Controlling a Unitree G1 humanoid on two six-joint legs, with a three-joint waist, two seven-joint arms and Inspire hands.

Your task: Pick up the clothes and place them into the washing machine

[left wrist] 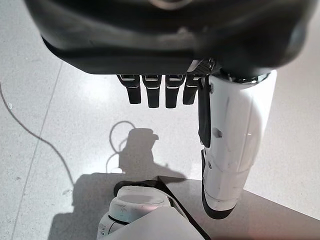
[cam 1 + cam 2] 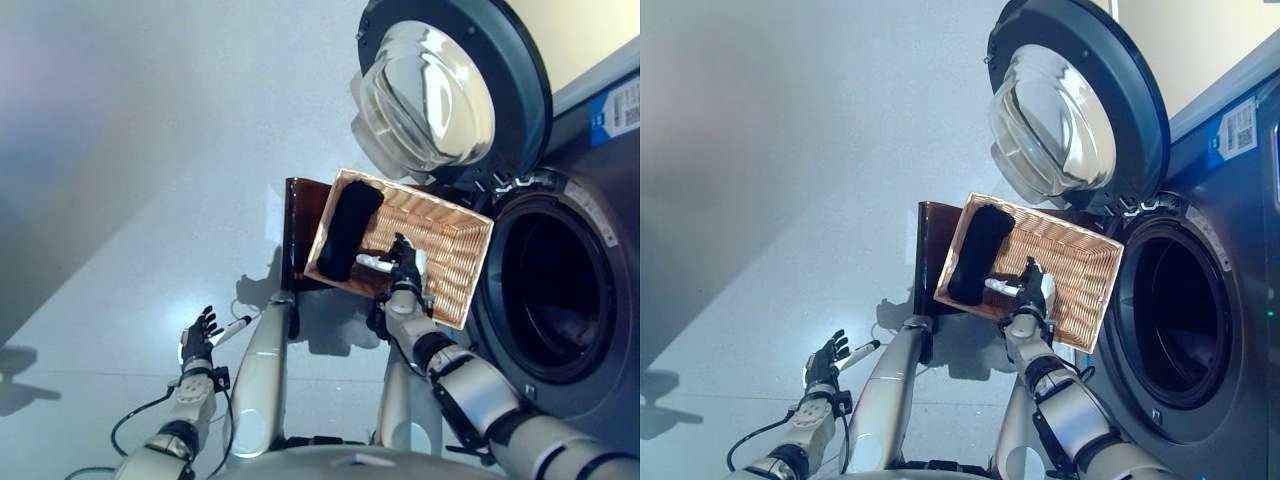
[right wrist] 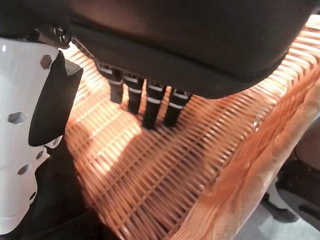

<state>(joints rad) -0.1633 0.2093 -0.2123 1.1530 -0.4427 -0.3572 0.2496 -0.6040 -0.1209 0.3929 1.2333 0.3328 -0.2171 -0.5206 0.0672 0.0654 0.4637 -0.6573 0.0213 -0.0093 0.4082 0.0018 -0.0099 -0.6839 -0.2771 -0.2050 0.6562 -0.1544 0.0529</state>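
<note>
While the washing machine (image 2: 590, 330) stands with its round glass door (image 2: 440, 90) swung wide, a wicker basket (image 2: 455, 250) sits on a dark brown stool (image 2: 300, 215) in front of the drum opening. A black garment (image 2: 348, 228) lies rolled along the basket's far edge from the machine. Reaching into the basket, the right hand (image 2: 404, 268) has its fingers (image 3: 150, 107) released and straight above the weave, beside the garment. Low over the grey floor (image 2: 120, 150), the left hand (image 2: 198, 335) hangs relaxed, holding nothing.
</note>
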